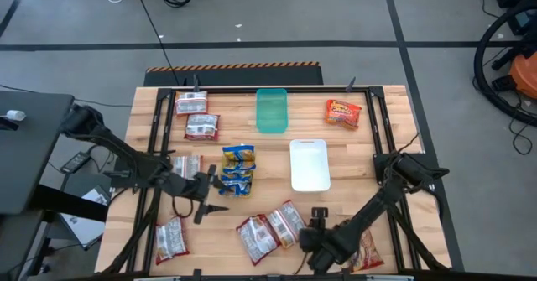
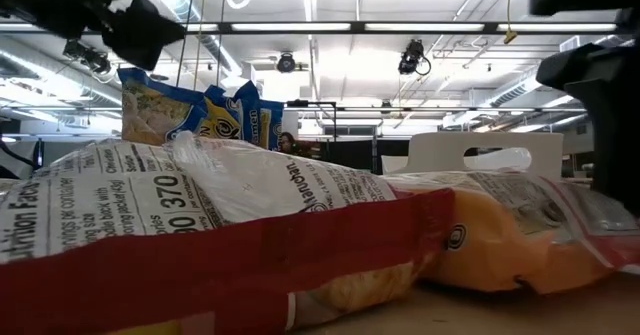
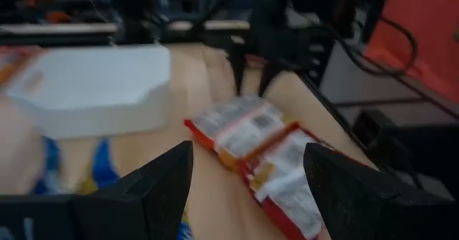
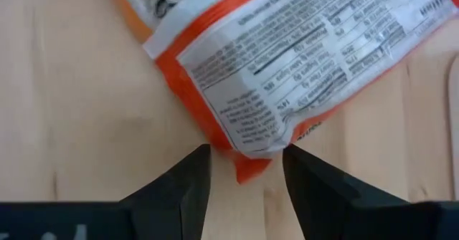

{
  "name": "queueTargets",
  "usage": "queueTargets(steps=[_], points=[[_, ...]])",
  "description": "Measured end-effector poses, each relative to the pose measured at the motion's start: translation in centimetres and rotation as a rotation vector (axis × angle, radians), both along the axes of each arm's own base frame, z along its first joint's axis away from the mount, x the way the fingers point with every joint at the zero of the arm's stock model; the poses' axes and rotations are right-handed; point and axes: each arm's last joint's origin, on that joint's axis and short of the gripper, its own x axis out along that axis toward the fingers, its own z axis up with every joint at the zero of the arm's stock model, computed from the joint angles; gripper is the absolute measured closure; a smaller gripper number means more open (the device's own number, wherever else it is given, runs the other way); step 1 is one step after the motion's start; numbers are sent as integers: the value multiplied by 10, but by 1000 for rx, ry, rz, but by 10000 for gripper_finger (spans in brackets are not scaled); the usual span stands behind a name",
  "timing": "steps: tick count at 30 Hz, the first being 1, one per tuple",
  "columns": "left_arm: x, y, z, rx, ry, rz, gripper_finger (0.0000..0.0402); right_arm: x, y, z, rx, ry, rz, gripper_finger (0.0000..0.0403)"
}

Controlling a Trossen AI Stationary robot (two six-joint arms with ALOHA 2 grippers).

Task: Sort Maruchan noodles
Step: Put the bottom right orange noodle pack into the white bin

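Several Maruchan packets lie flat on the wooden table. Two blue-and-yellow ones [image 1: 238, 170] sit mid-table. Two orange-and-white ones [image 1: 289, 222] [image 1: 258, 236] lie near the front edge. My left gripper [image 1: 216, 190] hovers open just left of the blue-and-yellow pair, and its wrist view looks past its fingers [image 3: 247, 175] at the two orange-and-white packets [image 3: 240, 125]. My right gripper [image 1: 307, 224] is open and low over the table. In its wrist view [image 4: 247, 183] the fingers stand on either side of one corner [image 4: 252, 167] of an orange-and-white packet [image 4: 287, 61].
A green tray [image 1: 271, 111] and a white tray [image 1: 309, 165] sit on the table's middle and far part. More packets lie at far left [image 1: 191, 103] [image 1: 201, 127], left [image 1: 186, 165], near left [image 1: 170, 237], far right [image 1: 343, 113] and near right [image 1: 367, 252].
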Motion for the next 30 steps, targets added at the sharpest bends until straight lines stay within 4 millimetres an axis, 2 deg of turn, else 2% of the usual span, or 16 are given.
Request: queueTargets(steps=[3,9,14,17,19,21,23,26,30], points=[[3,-4,-4,-20,9,-60,132,5,-4,0,13,-1,-21,234],[6,-5,-2,-17,-38,-36,132,11,-5,0,46,-22,-21,267],[5,-11,10,52,-186,-56,133,19,-13,0,110,-32,-156,331],[5,-12,7,103,-181,-33,139,23,-15,2,156,-23,-190,381],[4,-14,7,108,-184,-26,147,27,-15,6,205,5,-194,394],[3,-15,7,106,-182,-39,154,33,-13,18,271,31,-202,390],[2,-18,7,104,-184,-51,162,37,-13,40,324,41,-216,390],[-1,-21,7,108,-187,-70,171,38,-20,86,406,30,-241,397],[-3,-25,7,105,-188,-91,178,24,-47,146,466,-23,-289,396]])
